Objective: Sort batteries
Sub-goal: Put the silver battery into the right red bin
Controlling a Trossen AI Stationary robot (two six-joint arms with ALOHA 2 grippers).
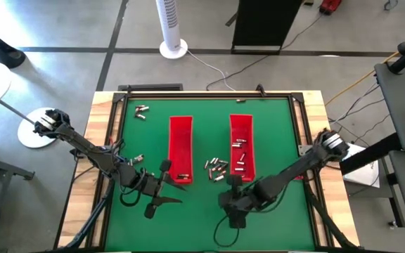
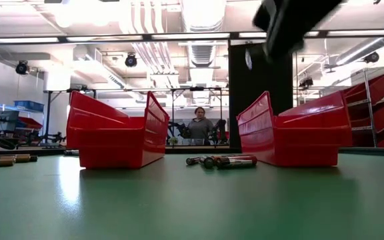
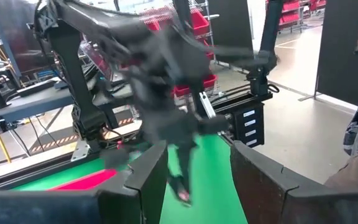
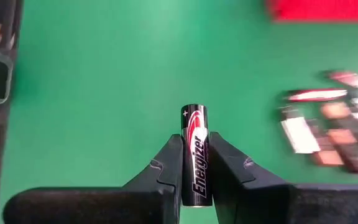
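Green table [image 1: 280, 133]: R fingers [image 4: 194, 163] grip battery [image 4: 195, 149]; L fingers [image 3: 194, 186] open, empty.

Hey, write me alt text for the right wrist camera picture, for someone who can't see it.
The right gripper pinches one black, silver and red battery upright between its two dark fingers above the green table. A blurred cluster of loose batteries lies off to one side, below the edge of a red tray.

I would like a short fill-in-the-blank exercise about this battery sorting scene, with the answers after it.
1. The right gripper is shut on one ____.
2. The two long trays on the green table are ____ in colour.
3. A loose pile of batteries lies ____ the two trays.
4. The left gripper holds ____.

Answers: battery; red; between; nothing
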